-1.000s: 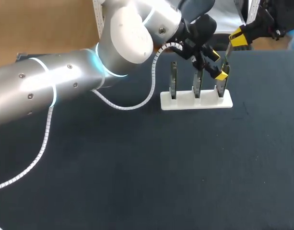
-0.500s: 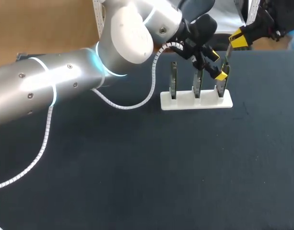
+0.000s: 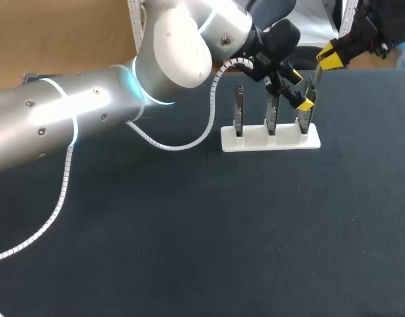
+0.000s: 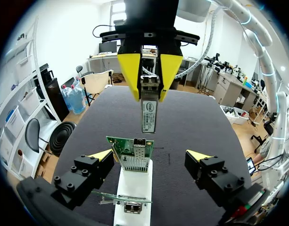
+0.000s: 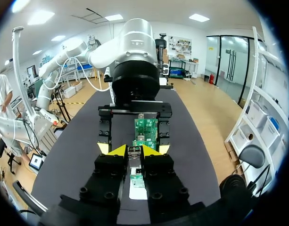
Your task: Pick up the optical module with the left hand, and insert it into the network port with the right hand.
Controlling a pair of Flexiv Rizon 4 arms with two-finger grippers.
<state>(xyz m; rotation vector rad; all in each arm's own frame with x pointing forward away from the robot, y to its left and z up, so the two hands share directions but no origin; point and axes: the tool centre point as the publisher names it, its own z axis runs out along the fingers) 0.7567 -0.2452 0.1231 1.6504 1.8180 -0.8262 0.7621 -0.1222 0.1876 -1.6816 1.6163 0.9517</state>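
The optical module (image 4: 148,115) is off the table (image 3: 189,231). It is clamped between the yellow fingertips of the right hand (image 4: 149,96), not the left as the task wording would have it. In the head view that hand sits at the upper right of the frame, just above the right-most of three upright boards. The boards stand in a white holder (image 3: 270,139) at the upper middle-right.

The left hand (image 3: 300,89) is at that same board. Its fingers are spread wide and grip nothing. In the left wrist view they stand well apart on either side of the green circuit board (image 4: 121,144), touching neither face.

The coming move turns on one relation. The network port (image 4: 137,157) is the metal cage on that board's edge, and it lies between the left hand's open fingers. The module hangs directly ahead of it, long axis pointing straight at the opening, with a clear gap between its free end and the cage. The right wrist view agrees — module, board and holder fall along one line running out from the right hand's fingers.

My judgement is that the pickup is done and the insertion is about to start. The right hand would push the module along its own length into the cage. Any sideways offset or tilt risks catching the rim and rocking the board in its slot.
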